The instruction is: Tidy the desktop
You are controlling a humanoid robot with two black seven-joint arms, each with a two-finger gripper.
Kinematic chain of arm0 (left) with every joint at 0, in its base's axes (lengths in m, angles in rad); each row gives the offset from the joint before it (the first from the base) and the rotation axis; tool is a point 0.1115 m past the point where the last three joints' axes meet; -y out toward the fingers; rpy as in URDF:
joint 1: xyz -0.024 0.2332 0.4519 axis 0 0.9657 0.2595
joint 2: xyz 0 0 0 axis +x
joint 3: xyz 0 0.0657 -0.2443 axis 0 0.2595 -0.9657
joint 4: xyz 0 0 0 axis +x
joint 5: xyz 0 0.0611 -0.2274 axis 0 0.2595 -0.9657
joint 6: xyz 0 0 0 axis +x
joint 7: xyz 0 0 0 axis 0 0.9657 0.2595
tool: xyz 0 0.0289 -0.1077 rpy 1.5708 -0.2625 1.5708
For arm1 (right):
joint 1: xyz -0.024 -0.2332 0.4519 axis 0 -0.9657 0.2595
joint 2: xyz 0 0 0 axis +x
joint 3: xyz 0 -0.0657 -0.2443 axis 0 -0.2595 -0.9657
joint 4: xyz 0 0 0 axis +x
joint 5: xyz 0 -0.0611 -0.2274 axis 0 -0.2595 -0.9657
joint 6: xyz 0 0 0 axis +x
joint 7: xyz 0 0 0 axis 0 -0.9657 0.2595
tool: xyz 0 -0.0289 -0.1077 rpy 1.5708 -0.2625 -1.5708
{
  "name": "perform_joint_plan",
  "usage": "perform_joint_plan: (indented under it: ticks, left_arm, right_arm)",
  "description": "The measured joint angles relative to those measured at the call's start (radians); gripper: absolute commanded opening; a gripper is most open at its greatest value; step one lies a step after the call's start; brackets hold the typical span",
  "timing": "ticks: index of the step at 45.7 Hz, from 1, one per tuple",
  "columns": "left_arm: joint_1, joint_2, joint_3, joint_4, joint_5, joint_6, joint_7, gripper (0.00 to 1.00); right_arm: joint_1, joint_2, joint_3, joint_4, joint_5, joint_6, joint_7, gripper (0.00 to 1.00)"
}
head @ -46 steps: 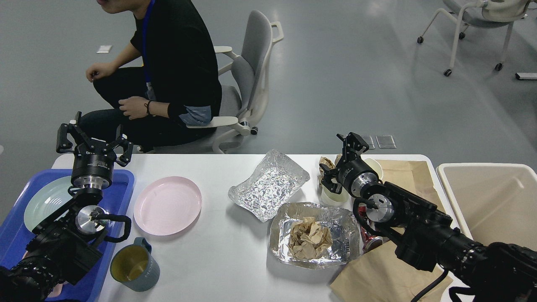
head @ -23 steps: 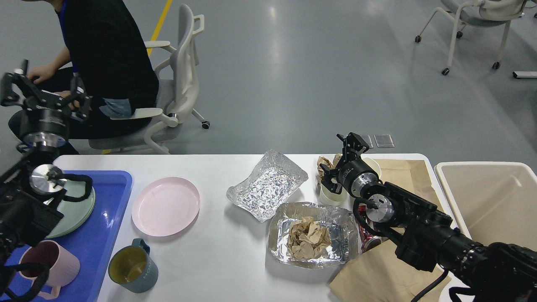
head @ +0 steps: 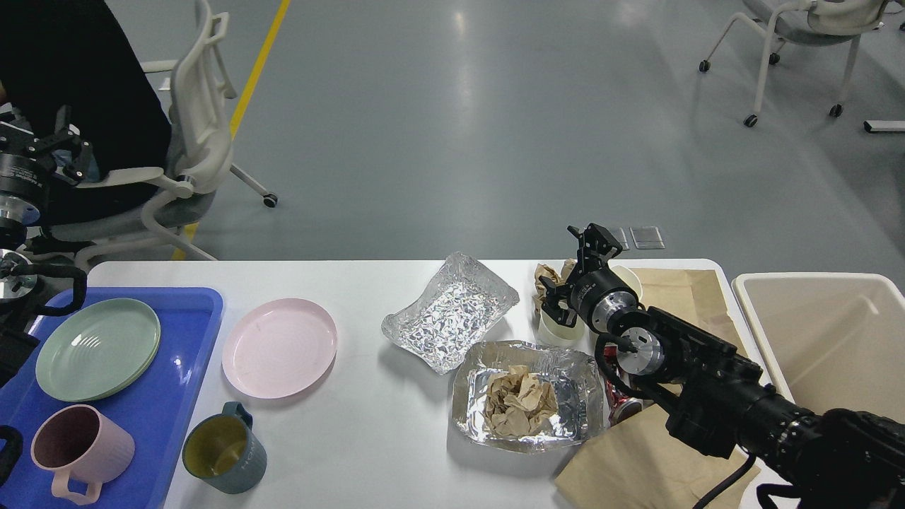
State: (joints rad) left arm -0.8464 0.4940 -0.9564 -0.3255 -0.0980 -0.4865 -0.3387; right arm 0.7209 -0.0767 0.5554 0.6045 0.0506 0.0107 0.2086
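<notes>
The white desktop (head: 368, 452) holds a pink plate (head: 279, 346), a grey-blue mug (head: 225, 447), an empty foil tray (head: 452, 307), and a foil tray (head: 565, 417) with crumpled brown paper (head: 522, 401) in it. My right gripper (head: 576, 272) is open, hovering over a white paper cup (head: 558, 331) and next to a crumpled paper wad (head: 548, 274). My left gripper (head: 39, 145) is raised at the far left edge, beyond the table, open and empty, partly cut off by the frame.
A blue tray (head: 184, 304) at the left holds a green plate (head: 97, 348) and a pink mug (head: 81, 449). A red can (head: 623, 406) and a brown paper bag (head: 657, 459) lie under my right arm. A beige bin (head: 827, 339) stands at the right. A seated person's chair (head: 191, 141) is behind the table.
My left arm swung left and up off the blue tray, uncovering the green plate and pink mug. The person on the chair rolled left. My right arm has not moved.
</notes>
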Motion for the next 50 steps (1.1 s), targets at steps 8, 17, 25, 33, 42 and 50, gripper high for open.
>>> perform_joint_plan:
  ticks: [8, 17, 25, 33, 42, 50]
  left_arm:
    - [-0.006, 0.001, -0.005, 0.0, 0.001, -0.008, 0.066, 0.97]
    - [-0.018, 0.002, 0.0, 0.0, 0.002, -0.01, 0.058, 0.97]
    - [-0.017, 0.0, -0.006, 0.0, -0.001, -0.01, -0.008, 0.96]
    - [-0.008, -0.003, -0.003, 0.0, -0.001, -0.01, -0.104, 0.97]
    - [-0.005, -0.003, 0.003, 0.0, 0.0, -0.01, -0.101, 0.97]
    - [-0.005, -0.003, -0.003, 0.0, 0.0, -0.024, -0.02, 0.97]
  right_arm:
    - [0.0, 0.0, 0.0, 0.0, 0.0, 0.0, 0.0, 1.0]
    - [0.0, 0.0, 0.0, 0.0, 0.0, 0.0, 0.0, 1.0]
    - [0.0, 0.0, 0.0, 0.0, 0.0, 0.0, 0.0, 1.0]
    - [0.0, 0.0, 0.0, 0.0, 0.0, 0.0, 0.0, 1.0]
    - [0.0, 0.0, 0.0, 0.0, 0.0, 0.0, 0.0, 1.0]
    - [0.0, 0.0, 0.0, 0.0, 0.0, 0.0, 0.0, 1.0]
